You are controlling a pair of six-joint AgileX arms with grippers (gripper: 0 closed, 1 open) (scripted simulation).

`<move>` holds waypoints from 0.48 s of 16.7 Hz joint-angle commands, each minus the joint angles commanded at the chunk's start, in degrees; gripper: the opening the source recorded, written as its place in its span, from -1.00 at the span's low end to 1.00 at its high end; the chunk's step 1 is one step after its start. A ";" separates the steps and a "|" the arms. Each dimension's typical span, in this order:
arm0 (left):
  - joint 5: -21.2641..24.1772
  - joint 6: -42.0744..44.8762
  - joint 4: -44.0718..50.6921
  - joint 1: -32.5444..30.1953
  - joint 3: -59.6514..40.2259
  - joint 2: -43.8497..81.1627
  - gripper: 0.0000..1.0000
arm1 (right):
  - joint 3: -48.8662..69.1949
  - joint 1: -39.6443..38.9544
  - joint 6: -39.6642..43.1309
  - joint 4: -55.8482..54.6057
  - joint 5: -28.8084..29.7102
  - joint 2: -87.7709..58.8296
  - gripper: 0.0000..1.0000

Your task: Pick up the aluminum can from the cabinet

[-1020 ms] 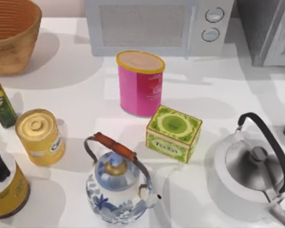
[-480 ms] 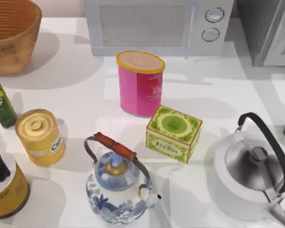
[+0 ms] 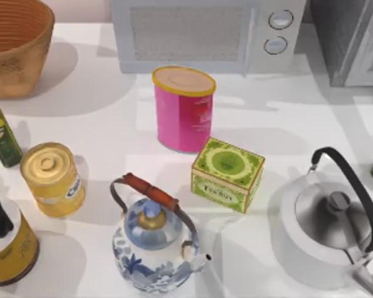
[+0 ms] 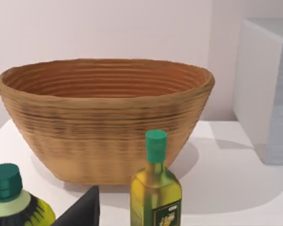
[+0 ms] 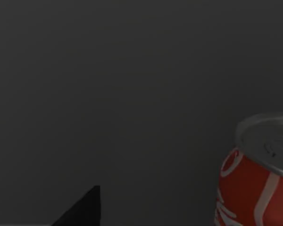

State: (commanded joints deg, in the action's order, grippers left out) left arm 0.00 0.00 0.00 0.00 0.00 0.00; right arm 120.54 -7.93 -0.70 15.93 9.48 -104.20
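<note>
Reaching into a dark grey enclosure, presumably the cabinet, my right arm's wrist camera faces a red aluminum can with a silver top, standing upright against the plain dark wall. One dark fingertip of the right gripper pokes into that view, apart from the can and off to one side of it; whether the fingers are spread or together I cannot tell. Nothing is grasped, so the pick looks to be in its approach stage: the gripper has yet to line up on the can, close around it and lift it out.

My left arm sits parked near the table's left edge, its wrist camera looking at a woven basket, an olive oil bottle with a green cap and a second green-capped bottle. One dark fingertip shows there too, and its state I cannot tell either.

From above, the cabinet stands at the table's far right corner beside the microwave.
</note>
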 joint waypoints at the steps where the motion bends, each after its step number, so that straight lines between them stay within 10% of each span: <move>1: 0.00 0.00 0.00 0.00 0.00 0.00 1.00 | 0.00 0.00 0.00 0.00 0.00 0.00 0.70; 8: 0.00 0.00 0.00 0.00 0.00 0.00 1.00 | 0.00 0.00 0.00 0.00 0.00 0.00 -0.36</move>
State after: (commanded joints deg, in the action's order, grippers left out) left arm 0.00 0.00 0.00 0.00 0.00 0.00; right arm 120.54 -7.93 -0.70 15.93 9.48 -104.20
